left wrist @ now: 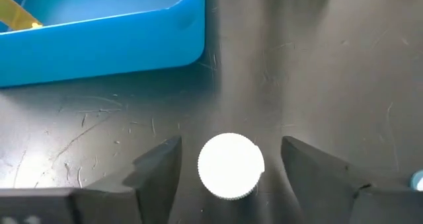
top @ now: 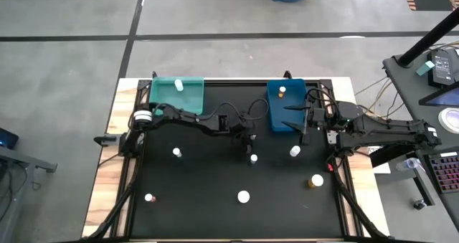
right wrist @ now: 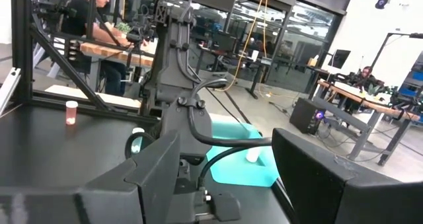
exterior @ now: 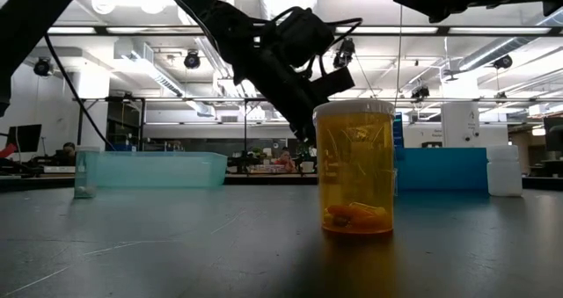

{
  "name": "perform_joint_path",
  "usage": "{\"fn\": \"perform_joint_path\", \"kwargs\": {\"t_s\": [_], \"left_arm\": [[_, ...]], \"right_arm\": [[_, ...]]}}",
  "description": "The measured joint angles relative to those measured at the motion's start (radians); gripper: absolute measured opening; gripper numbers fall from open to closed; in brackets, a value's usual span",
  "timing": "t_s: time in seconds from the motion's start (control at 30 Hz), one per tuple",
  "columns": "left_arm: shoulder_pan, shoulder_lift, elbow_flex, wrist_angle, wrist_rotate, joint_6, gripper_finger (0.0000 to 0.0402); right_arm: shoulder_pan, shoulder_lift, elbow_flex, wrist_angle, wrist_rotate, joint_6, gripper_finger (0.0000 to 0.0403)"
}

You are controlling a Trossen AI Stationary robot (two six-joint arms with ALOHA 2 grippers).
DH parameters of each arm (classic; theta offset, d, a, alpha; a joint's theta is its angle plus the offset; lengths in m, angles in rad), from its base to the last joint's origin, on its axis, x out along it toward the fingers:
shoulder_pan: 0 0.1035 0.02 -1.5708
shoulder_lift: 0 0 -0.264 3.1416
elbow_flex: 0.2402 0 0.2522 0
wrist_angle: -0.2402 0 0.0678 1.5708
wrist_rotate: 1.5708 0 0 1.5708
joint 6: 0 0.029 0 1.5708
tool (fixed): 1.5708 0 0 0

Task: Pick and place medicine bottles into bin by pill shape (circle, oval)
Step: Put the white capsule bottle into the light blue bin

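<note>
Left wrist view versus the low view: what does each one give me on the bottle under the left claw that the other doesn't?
Only the left wrist view shows the bottle's white cap from above, sitting between the left claw's two open fingers with a gap on each side, plus a corner of the blue bin.

Only the low view shows an amber bottle upright on the table, orange pills at its bottom, with the teal bin behind.

Both show the blue bin and the dark tabletop.
</note>
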Motion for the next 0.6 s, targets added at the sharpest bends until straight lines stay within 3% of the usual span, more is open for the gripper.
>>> {"fn": "perform_joint_path", "kwargs": {"t_s": [0.37, 0.6], "left_arm": [[-0.009, -0.003, 0.0, -0.002, 0.0, 0.0, 0.0116], [-0.01, -0.022, -0.001, -0.035, 0.0, 0.001, 0.0092]], "right_arm": [[0.0, 0.0, 0.0, -0.003, 0.0, 0.0, 0.0231], [0.0, 0.0, 0.0, -0.006, 0.0, 0.0, 0.0231]]}}
